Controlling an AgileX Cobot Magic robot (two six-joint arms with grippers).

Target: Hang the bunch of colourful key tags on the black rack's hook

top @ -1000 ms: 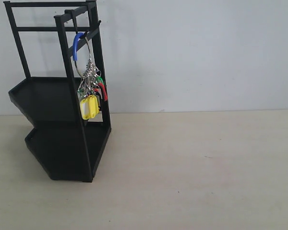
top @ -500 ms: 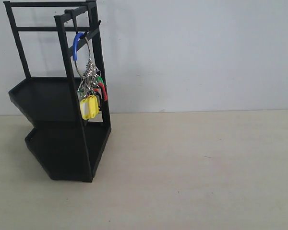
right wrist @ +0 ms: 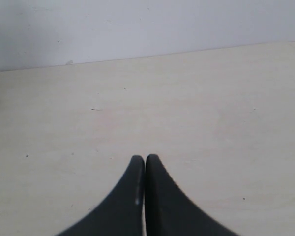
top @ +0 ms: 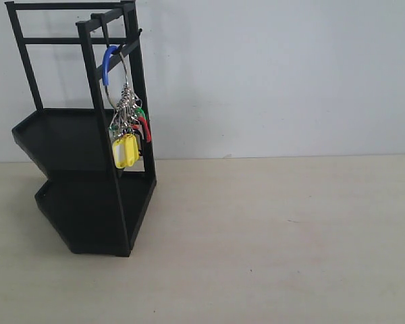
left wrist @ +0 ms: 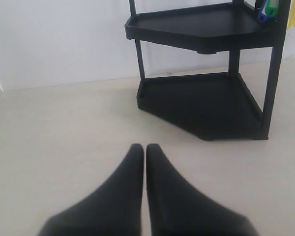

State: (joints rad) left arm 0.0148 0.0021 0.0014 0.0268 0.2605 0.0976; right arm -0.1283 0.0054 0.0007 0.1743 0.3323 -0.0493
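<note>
The black rack [top: 88,169] stands at the left of the exterior view against the white wall. The colourful key tag bunch [top: 127,128] dangles from the hook [top: 106,35] on the top rail by its wire loop with the blue sleeve [top: 106,64]; the yellow tag is lowest. Neither arm shows in the exterior view. My left gripper [left wrist: 145,147] is shut and empty over the table, well short of the rack [left wrist: 201,93], where a bit of the bunch [left wrist: 266,10] peeks in. My right gripper [right wrist: 145,158] is shut and empty over bare table.
The pale wooden table [top: 277,236] runs from the rack to the right edge of the exterior view. A white wall [top: 277,74] closes off the back.
</note>
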